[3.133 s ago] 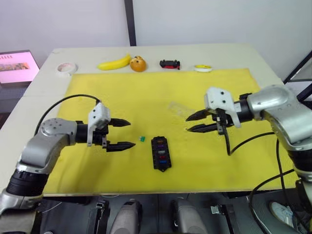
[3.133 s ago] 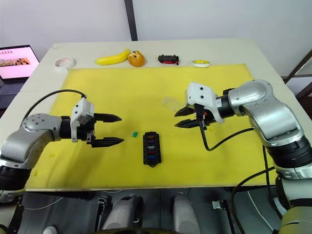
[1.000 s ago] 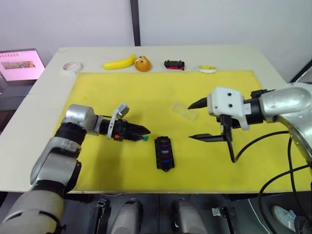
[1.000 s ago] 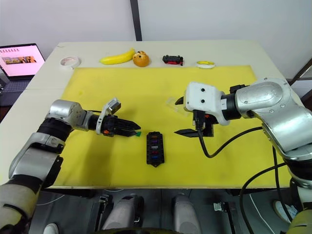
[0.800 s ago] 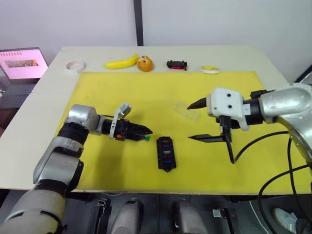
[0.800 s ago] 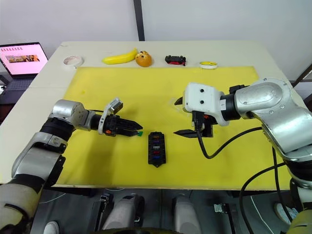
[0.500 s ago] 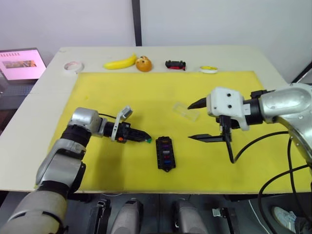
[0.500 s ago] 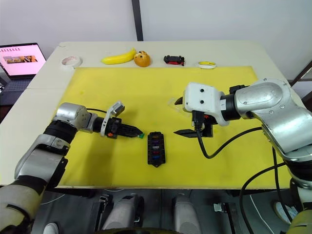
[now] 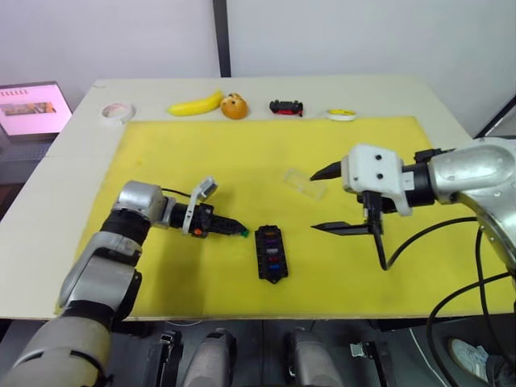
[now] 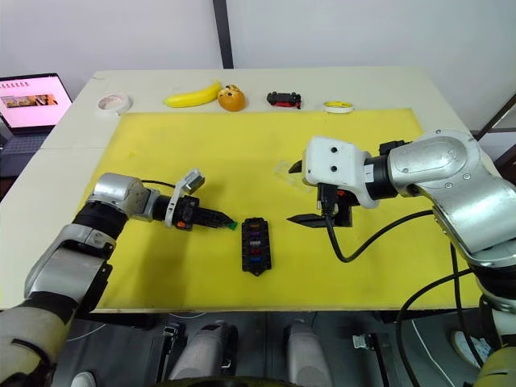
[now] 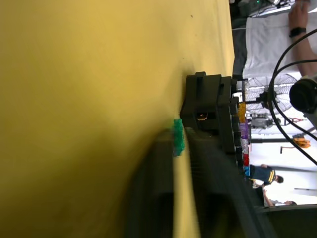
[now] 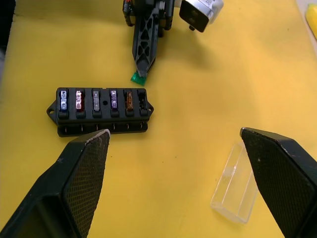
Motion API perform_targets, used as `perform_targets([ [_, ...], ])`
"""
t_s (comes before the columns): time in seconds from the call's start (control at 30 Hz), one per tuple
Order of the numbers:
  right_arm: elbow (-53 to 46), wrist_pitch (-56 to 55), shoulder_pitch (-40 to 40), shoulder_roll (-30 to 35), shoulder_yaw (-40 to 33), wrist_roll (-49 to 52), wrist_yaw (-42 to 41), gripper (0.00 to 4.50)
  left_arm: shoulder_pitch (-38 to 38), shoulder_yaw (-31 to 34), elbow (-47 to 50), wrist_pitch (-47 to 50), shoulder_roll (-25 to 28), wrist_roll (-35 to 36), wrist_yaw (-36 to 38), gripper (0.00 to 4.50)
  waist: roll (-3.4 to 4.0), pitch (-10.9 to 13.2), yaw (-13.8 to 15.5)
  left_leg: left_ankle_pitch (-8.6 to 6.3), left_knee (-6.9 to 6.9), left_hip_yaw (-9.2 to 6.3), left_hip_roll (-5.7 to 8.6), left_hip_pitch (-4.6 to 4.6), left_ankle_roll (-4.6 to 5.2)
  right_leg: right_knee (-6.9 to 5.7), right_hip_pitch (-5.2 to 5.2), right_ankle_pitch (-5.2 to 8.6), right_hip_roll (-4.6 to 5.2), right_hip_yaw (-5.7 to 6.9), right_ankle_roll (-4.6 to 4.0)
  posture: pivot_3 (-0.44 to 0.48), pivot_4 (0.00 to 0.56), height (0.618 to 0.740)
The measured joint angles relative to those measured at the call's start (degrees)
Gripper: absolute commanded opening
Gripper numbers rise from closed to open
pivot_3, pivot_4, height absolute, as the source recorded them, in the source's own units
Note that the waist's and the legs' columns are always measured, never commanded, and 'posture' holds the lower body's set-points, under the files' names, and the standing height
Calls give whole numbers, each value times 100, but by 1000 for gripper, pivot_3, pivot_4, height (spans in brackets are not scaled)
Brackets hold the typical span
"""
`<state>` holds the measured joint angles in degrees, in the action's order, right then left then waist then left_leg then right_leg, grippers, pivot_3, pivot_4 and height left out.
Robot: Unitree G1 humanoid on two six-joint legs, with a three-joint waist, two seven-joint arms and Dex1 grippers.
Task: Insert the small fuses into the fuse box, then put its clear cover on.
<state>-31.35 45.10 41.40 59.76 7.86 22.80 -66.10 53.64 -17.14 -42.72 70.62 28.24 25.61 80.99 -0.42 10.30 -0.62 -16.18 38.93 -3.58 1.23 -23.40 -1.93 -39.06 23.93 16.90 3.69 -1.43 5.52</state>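
Your left gripper point(image 9: 240, 231) lies low over the yellow mat point(image 9: 242, 161), its two black fingers pinched on a small green fuse point(image 9: 244, 234); in the left wrist view that fuse point(image 11: 178, 136) is a thin bright-green chip caught between the blurred fingertips, just beside the end of the fuse box point(image 11: 213, 111), though you can't quite tell whether it touches the mat.

The fuse box point(image 9: 271, 253) is a black rectangular block with small end tabs, lying flat near the front middle of the mat. From the right wrist view you see five fuses seated along its top point(image 12: 99, 101): blue, red, pale, purple and amber, with the slot at the end nearest the left gripper unfilled.

Your right gripper point(image 9: 322, 199) hovers above the mat to the right of the box, fingers spread wide and holding nothing.

The clear cover point(image 12: 236, 185) is a transparent shallow tray lying on the mat beyond the box, near the right gripper.
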Motion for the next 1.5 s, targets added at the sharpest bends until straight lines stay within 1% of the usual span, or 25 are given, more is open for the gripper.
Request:
perform_targets([
  [0.27,-24,-3,-13,0,1,0,1,4500,-176,133,130,-117,30,-1,-3,44,4,-3,-16,-1,0,0,-4,7,1,0,-7,0,-3,0,1,0,150,740],
  [0.37,-86,10,-26,-7,1,8,24,4500,-270,382,212,-62,68,86,-66,44,4,-3,-24,-1,0,-1,-7,6,1,-1,-6,1,-6,0,1,0,150,740],
  [0.43,-110,103,-46,-81,-3,112,88,4500,-398,775,374,47,103,270,-232,44,2,-1,-48,-1,-1,-2,-13,4,1,-3,0,1,-9,0,1,0,150,740],
  [0.53,-120,409,-80,-382,-61,411,284,4500,-581,1497,804,160,176,580,-582,44,0,0,-51,-1,-2,-3,-27,-3,1,-10,14,0,-8,-2,1,0,150,740],
  [0.6,-102,861,-87,-908,-338,807,634,4500,-736,2290,1369,277,171,948,-978,44,-4,2,-49,-1,-1,-2,-34,-10,0,-11,22,0,-3,-3,1,0,150,740],
  [0.67,-84,1398,-59,-1474,-570,1237,1105,4500,-811,3139,2071,385,57,1404,-1440,44,-4,2,-24,-1,1,-3,-34,-14,-2,-13,26,0,0,-3,0,0,150,740],
  [0.7,-26,1724,5,-1872,-743,1471,1403,4500,-870,3569,2416,405,-45,1624,-1732,44,-4,2,-18,0,2,-4,-35,-15,-3,-13,25,0,4,-3,0,0,150,740],
  [0.77,239,2431,258,-2774,-1184,1951,2064,4500,-975,4349,3108,338,-463,2073,-2356,44,-4,2,-13,2,5,-3,-34,-15,-8,-15,25,-1,10,-5,0,0,150,740],
  [0.8,377,2772,412,-3131,-1369,2159,2370,4500,-1038,4614,3466,300,-695,2305,-2672,44,-3,2,-5,3,5,-3,-34,-15,-9,-15,25,-1,11,-4,0,0,150,740],
  [0.9,814,3579,781,-4046,-1952,2585,3151,4500,-1195,5162,4330,251,-1258,2930,-3580,44,-5,1,1,2,3,-4,-28,-15,-10,-15,25,-1,12,-4,0,0,150,740],
  [1.0,1163,4127,1010,-4584,-2336,2793,3702,4500,-1285,5291,4970,110,-1604,3494,-4290,44,-5,1,-7,2,0,-3,-21,-15,-9,-17,28,-1,10,-5,0,0,150,740],
  [1.07,1400,4415,1237,-4863,-2649,2947,3953,4500,-1352,5295,5272,-16,-1662,3814,-4652,44,-3,0,-26,2,-2,-1,-18,-15,-9,-19,31,-1,9,-6,0,0,150,740],
  [1.13,1751,4631,1628,-5148,-3042,3062,4213,4500,-1527,5270,5526,-135,-1710,4134,-4912,44,1,-2,-56,2,-7,3,-18,-13,-9,-24,38,-1,6,-10,0,0,150,740],
  [1.23,2065,4695,1978,-5304,-3427,3276,4556,4500,-1775,5155,5635,-272,-1708,4428,-5170,44,1,-2,-56,2,-10,3,-19,-13,-9,-26,39,-1,-1,-9,0,0,150,740],
  [1.37,2335,4697,1985,-5368,-3617,3596,4923,4500,-1918,5034,5635,-503,-1548,4747,-5388,44,1,-2,-48,2,-9,9,-13,-13,-9,-25,39,-1,2,-13,0,0,150,740],
  [1.47,2396,4697,1983,-5450,-3632,3864,5194,3613,-1964,4865,5635,-654,-1473,4957,-5501,0,1,-2,-57,2,-9,9,-13,-13,-8,-25,39,-1,-1,-13,0,0,150,740],
  [1.5,2394,4697,1982,-5474,-3627,3954,5275,3143,-1964,4795,5634,-705,-1455,5020,-5525,0,1,-2,-59,2,-9,9,-13,-13,-8,-25,39,-1,-2,-13,0,0,150,740],
])
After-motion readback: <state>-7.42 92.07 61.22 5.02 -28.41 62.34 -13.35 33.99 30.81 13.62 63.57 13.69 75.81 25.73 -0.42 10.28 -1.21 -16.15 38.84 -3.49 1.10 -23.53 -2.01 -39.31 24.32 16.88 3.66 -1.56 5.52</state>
